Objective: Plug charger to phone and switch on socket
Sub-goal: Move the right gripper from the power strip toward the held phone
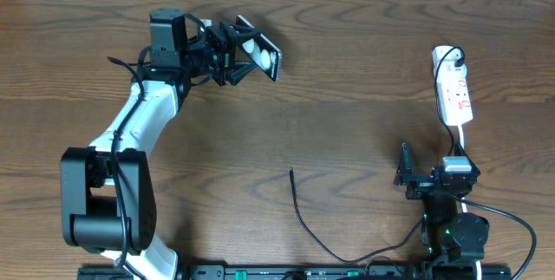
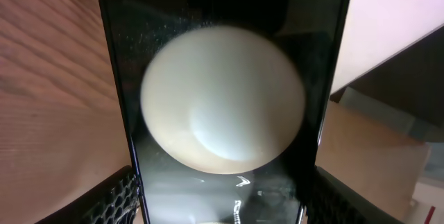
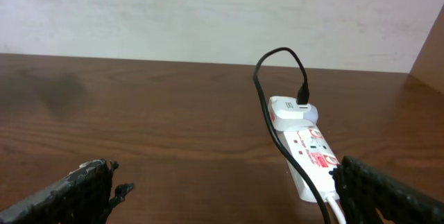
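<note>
Dark wood-grain tabletop point(image 1: 347, 107), pale wall point(image 3: 208, 16) behind.

**Item 1, left gripper point(image 1: 241, 55).** Pinching the phone point(image 1: 260, 53) by its two long edges. The mesh-faced fingers point(image 2: 118, 200) press on either side of the slab. The phone stands out beyond the fingertips, tilted, and appears lifted off the wood. Two white blobs show on its face. Small status text sits at the end farthest from the fingers, so the port edge is probably the palm end. That edge is not seen.

**Item 2, left arm, pose.** Reached well out from its base, elbow bent, wrist turned so the phone's face looks back at the wrist camera.

**Item 3, right gripper point(image 3: 225, 182).** Fingers point(image 3: 87, 193) spread wide, nothing between them. The arm is folded close over its base, raised above the table.

**Item 4, charger point(image 1: 299, 211).** Its free tip lies on the table, well apart from both pairs of fingers and out to the side of the right pair. Its other end enters a white adaptor point(image 3: 291, 109) on the socket point(image 3: 309, 158).

**Item 5, socket.** It lies ahead of the right fingers, nearer the outer one. Switch positions are too small to tell.

**Handling note (judgement).** The step in hand is fetching the tip.
- Close the right fingers just behind the plug, not on the slack cable.
- Hold the phone steady, with the port edge exposed.
- Line up the tip before pushing it in.
</note>
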`<state>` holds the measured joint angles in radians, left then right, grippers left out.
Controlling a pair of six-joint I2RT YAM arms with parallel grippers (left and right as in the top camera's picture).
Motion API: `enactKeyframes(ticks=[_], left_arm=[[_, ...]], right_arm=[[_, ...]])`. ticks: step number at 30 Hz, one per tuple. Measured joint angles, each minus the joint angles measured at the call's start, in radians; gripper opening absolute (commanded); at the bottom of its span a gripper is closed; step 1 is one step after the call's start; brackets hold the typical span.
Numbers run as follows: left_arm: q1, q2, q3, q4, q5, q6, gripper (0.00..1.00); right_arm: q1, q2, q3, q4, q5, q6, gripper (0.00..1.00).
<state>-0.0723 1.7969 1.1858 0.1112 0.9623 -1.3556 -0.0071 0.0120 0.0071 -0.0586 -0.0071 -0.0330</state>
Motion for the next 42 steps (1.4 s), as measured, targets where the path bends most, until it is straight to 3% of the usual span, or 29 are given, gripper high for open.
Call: enactKeyframes(ticks=[4, 11, 18, 29, 35, 42], left_arm=[[0.0, 0.0, 0.0, 0.001, -0.001, 0.01, 0.08], [-0.001, 0.0, 0.0, 0.001, -0.012, 0.023, 0.07], [-0.023, 0.0, 0.0, 0.001, -0.056, 0.026, 0.07], [-0.061, 0.0, 0.0, 0.002, -0.077, 0.029, 0.07], [-0.103, 0.0, 0.0, 0.002, -0.079, 0.029, 0.07], [-0.146, 0.0, 0.0, 0.03, -0.079, 0.028, 0.07]], right_arm=[[0.0, 0.0, 0.0, 0.052, -0.026, 0.027, 0.99], [0.0, 0.0, 0.003, 0.166, -0.193, 0.261, 0.99], [0.0, 0.057, 0.182, 0.025, -0.294, 0.352, 0.99], [0.0, 0.577, 0.618, -0.038, -0.708, 0.366, 0.99], [0.0, 0.796, 0.637, 0.034, -0.884, 0.413, 0.99], [0.015, 0.962, 0.637, 0.152, -0.946, 0.521, 0.89]])
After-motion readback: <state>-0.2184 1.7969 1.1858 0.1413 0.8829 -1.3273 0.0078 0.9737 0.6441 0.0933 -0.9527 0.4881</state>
